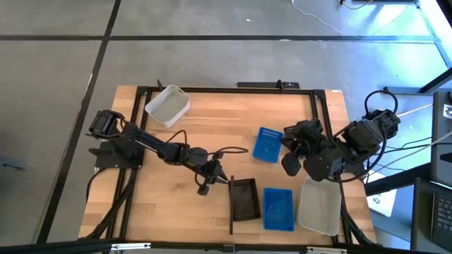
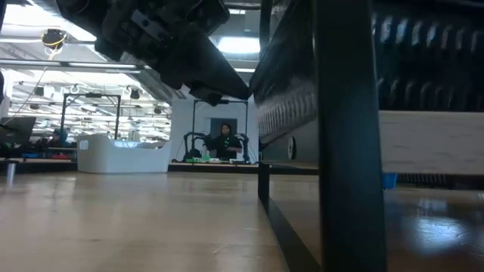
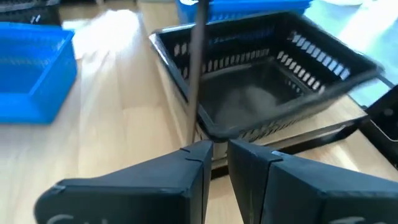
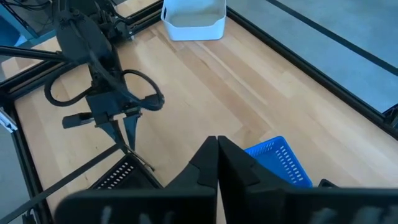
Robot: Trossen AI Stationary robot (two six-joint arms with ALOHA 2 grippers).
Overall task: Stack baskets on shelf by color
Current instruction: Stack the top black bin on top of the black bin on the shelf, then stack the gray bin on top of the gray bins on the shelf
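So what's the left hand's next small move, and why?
Probably back the left hand off a little: its jaws stand apart, empty, just short of the black basket, which already sits on the shelf. A white basket lies loose on the table.

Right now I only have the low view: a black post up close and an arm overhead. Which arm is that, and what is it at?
Observer: Left arm. The left gripper is at the end of the shelf's black bar nearer the table's middle, right by the black basket.
Operator: Right arm?
Observer: The right gripper is shut and holds nothing. It is above the table near a blue basket.
Operator: Anything else near the black one?
Observer: A second blue basket lies beside it, then a white basket towards the right edge. Another white basket sits at the far left corner.
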